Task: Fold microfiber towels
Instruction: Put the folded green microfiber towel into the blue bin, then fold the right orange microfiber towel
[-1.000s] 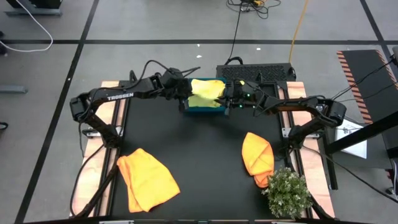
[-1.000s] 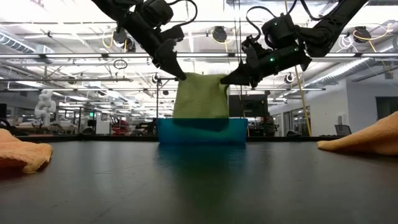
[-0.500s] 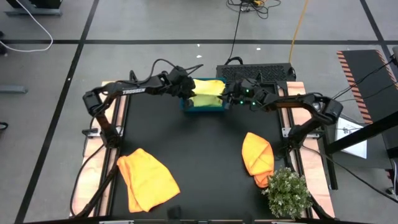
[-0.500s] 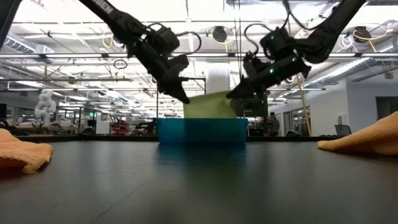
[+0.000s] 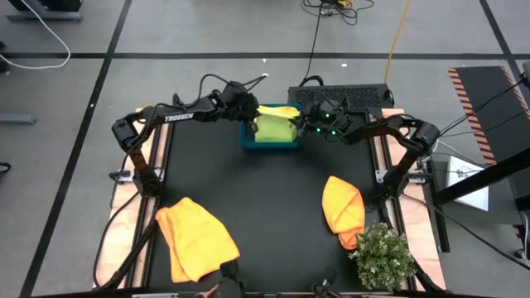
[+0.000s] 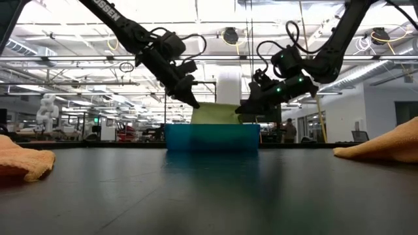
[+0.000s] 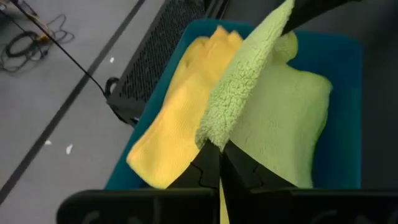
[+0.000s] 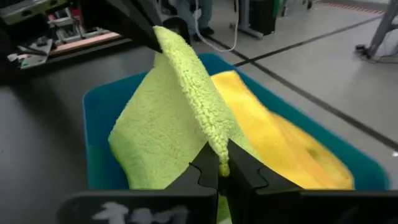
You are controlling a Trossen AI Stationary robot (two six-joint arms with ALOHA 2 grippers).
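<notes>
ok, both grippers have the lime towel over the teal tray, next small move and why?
Probably lower a bit more, then open both. The left gripper and right gripper are each shut on an edge of the lime green towel, which already sags into the teal tray beside the pale yellow towel. Only the pinched fold stands above the rim.

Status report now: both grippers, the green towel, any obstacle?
Left gripper and right gripper shut on lime green towel, over teal tray. Yellow towel already in tray beside it. Nothing in the way.
</notes>
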